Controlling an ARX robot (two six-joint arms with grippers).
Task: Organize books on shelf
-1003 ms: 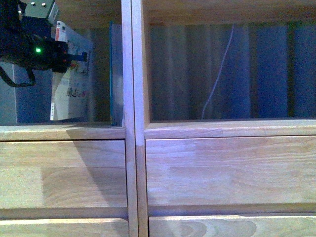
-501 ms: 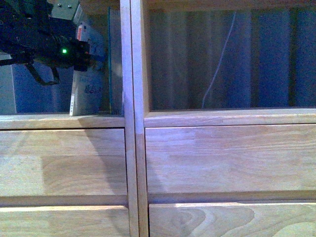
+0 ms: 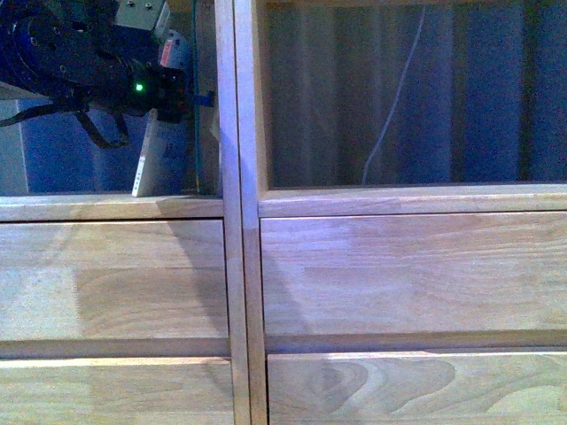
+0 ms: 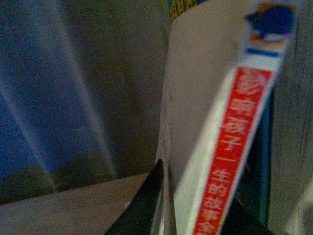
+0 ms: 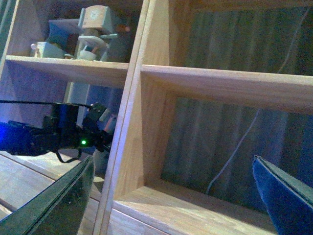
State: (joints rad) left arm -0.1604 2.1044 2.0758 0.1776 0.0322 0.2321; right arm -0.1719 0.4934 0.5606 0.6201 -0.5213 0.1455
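In the front view my left gripper [image 3: 175, 96] is shut on the white book [image 3: 149, 164], which stands tilted on the floor of the shelf's [image 3: 237, 204] left cubby. The slim teal-edged book [image 3: 195, 146] stands upright right beside it against the centre divider. In the left wrist view the black fingers [image 4: 145, 203] clamp the white book's red-marked spine [image 4: 234, 156], and the teal edge [image 4: 264, 161] shows just behind it. My right gripper [image 5: 171, 205] is open and empty in front of the right cubby [image 5: 195, 210].
Wide drawer fronts [image 3: 390, 274] run below the cubbies. A thin white cable [image 3: 390, 106] hangs behind the right cubby, in front of a blue curtain. A small toy with a clock face [image 5: 93, 22] sits on an upper shelf. My left arm [image 5: 54, 134] shows in the right wrist view.
My left gripper has moved right with the white book, bringing it closer to the teal book and the divider. The book now leans more. The shelf ledge sits higher in view.
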